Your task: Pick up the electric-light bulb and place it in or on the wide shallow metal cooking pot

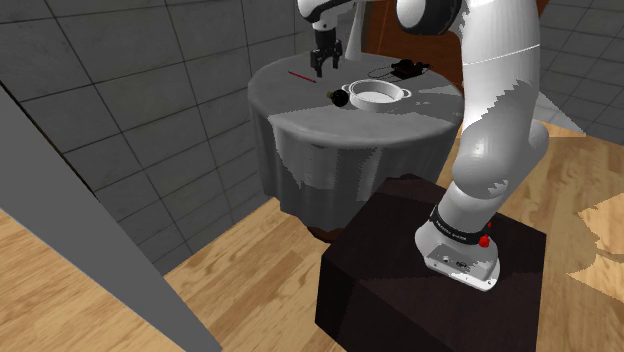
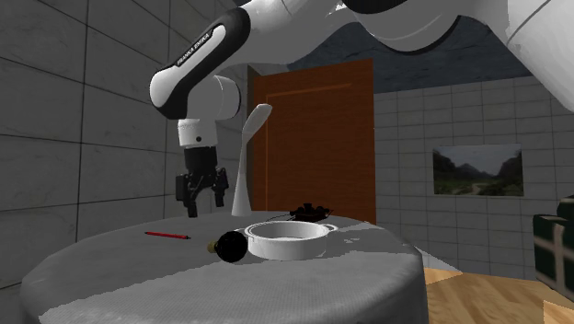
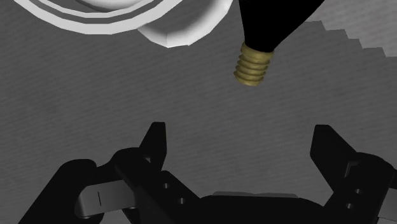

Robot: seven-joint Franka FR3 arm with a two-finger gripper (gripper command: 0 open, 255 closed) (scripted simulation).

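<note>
The bulb is black with a brass screw base [image 3: 254, 64]. It lies on the grey tablecloth, right against the pot's side, as a dark ball [image 1: 340, 98] [image 2: 232, 246]. The pot [image 1: 378, 96] [image 2: 287, 239] is white, wide and shallow, with side handles; one handle [image 3: 184, 28] is near the bulb. My gripper [image 1: 325, 66] [image 2: 202, 204] [image 3: 242, 149] is open and hovers above the cloth with nothing between its fingers. It is short of the bulb, on the shoulder view's left of it, and the screw base points toward it.
A red pencil [image 1: 301, 75] [image 2: 167, 236] lies on the round table [image 1: 300, 110] near the gripper. A small black object [image 1: 408, 69] [image 2: 308, 213] sits behind the pot. A tall white shape [image 2: 246, 161] and a brown door [image 2: 317, 138] stand beyond the table.
</note>
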